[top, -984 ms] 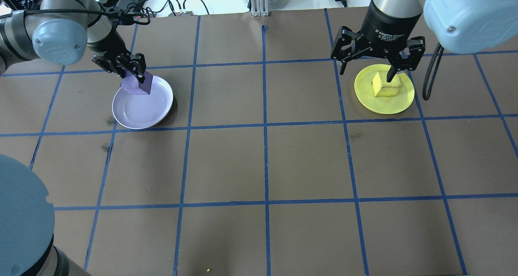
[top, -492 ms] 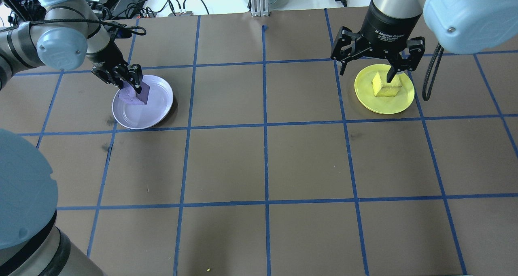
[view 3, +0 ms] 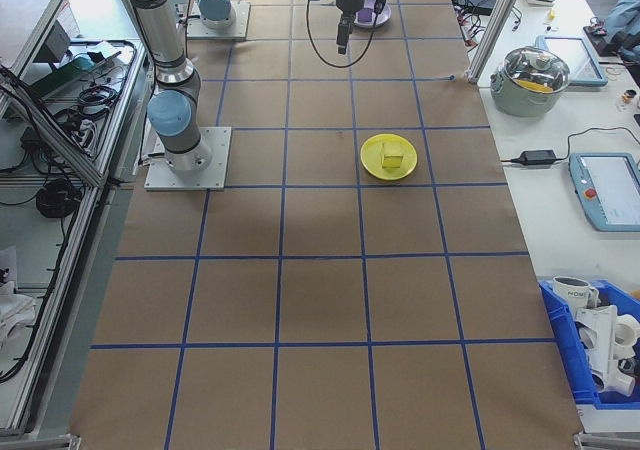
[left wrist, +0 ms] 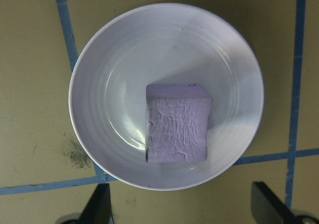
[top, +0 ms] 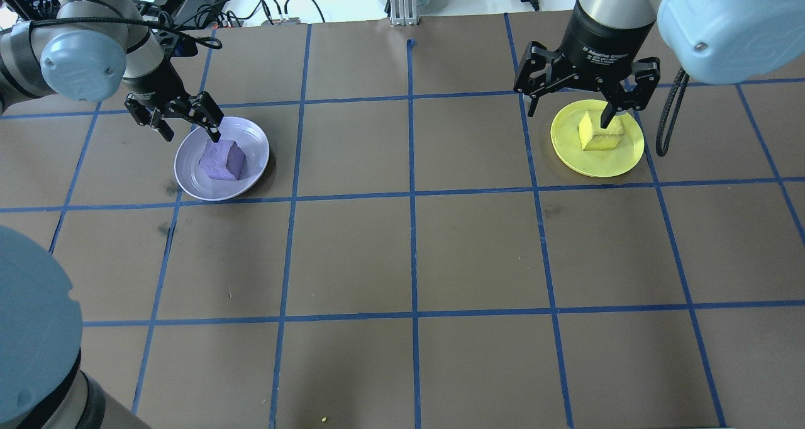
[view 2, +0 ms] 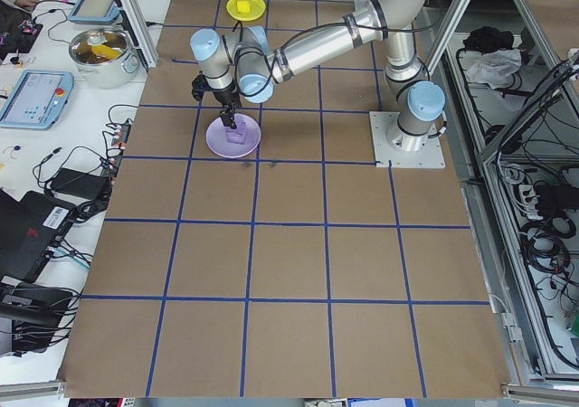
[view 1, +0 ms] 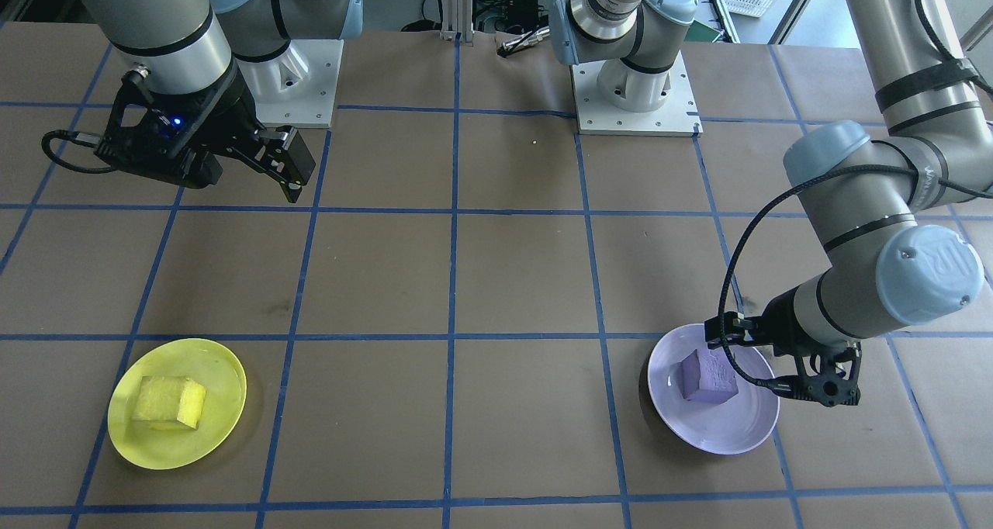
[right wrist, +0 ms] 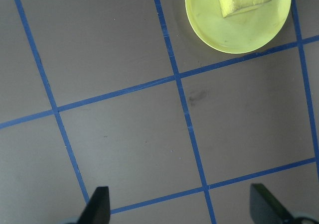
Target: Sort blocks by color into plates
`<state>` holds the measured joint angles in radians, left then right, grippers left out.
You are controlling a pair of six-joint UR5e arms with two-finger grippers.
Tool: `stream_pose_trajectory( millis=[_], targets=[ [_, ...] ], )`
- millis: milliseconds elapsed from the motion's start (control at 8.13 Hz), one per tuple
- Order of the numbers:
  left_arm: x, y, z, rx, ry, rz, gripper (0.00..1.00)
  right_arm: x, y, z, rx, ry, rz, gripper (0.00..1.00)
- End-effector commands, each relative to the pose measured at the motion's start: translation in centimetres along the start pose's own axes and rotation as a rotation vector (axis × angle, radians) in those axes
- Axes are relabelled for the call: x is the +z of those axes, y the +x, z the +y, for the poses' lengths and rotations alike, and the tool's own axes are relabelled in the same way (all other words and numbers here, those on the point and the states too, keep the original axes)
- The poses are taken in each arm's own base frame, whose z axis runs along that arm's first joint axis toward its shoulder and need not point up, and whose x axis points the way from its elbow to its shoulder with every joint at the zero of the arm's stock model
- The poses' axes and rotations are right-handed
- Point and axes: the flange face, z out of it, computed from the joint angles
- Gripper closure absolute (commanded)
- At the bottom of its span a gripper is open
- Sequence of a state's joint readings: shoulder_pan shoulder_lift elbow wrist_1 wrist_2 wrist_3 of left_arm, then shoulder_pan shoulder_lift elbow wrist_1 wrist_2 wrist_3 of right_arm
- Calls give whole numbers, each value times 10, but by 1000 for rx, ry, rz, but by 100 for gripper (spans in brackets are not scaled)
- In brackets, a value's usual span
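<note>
Brown table point(top: 415, 253) with blue tape grid; each block rests in the plate of its colour.

I see the purple block point(top: 222, 160) flat in the lavender plate point(top: 251, 171), edges skewed to the grid, no clear long axis, beside my left gripper point(top: 184, 119), wide open and empty. My right gripper point(top: 573, 107), open and empty, hangs high over bare table, off to the side of the yellow plate point(view 1: 225, 374).

Bright, even overhead light, soft shadows, a glossy glare on the lavender plate point(left wrist: 99, 129), all views sharp.
</note>
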<state>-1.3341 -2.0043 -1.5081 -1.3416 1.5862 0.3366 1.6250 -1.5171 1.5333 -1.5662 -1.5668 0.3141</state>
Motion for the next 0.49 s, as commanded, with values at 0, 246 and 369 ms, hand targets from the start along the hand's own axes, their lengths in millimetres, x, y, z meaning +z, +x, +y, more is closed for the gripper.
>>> stream_pose_trajectory(
  millis=[0,246,369],
  targets=[
    [-53,50,20,-8,67,-28,0,0,0,0,-1,0,3,0],
    [-108,109,60,-118,107,-26,0,0,0,0,-1,0,3,0],
    [-133,122,84,-109,119,-24,0,0,0,0,-1,0,1,0]
  ],
)
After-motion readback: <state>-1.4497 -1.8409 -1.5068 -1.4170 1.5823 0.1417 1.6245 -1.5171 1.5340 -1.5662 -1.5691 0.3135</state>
